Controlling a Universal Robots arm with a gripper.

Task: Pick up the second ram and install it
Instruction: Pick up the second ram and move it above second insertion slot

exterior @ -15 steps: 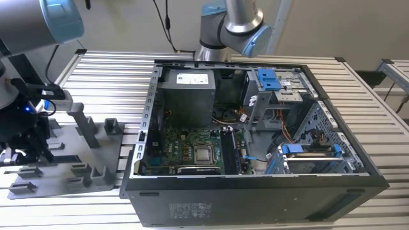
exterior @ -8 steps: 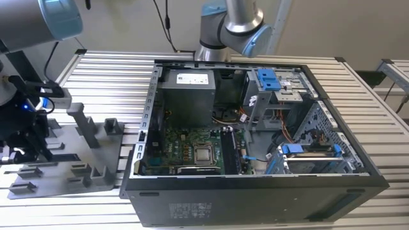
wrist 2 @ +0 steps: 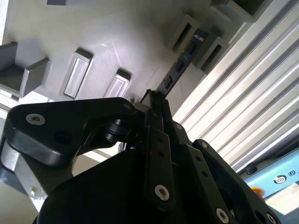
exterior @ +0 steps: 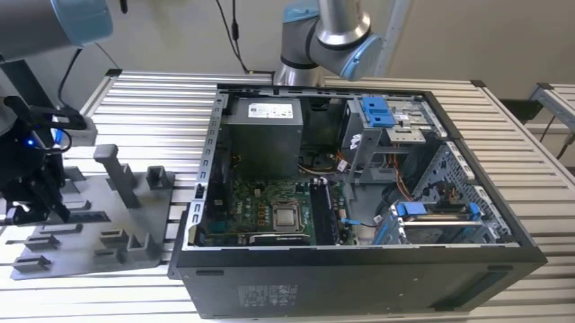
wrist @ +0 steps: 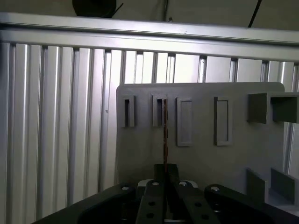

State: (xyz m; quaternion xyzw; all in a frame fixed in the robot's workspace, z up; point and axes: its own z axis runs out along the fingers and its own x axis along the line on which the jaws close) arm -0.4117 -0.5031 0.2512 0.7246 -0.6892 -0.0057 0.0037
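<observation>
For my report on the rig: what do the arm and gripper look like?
The arm has silver tubes and grey joints with light-blue caps. The gripper is black, with linked bars fixed by silver screws.

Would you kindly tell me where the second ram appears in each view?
Exterior view: too small to tell; the gripper hangs over the grey holder.
Second wrist view: the second ram runs from the gripper toward the slots.
First wrist view: edge-on, a thin line.
Shared landmark: the grey holder.
</observation>
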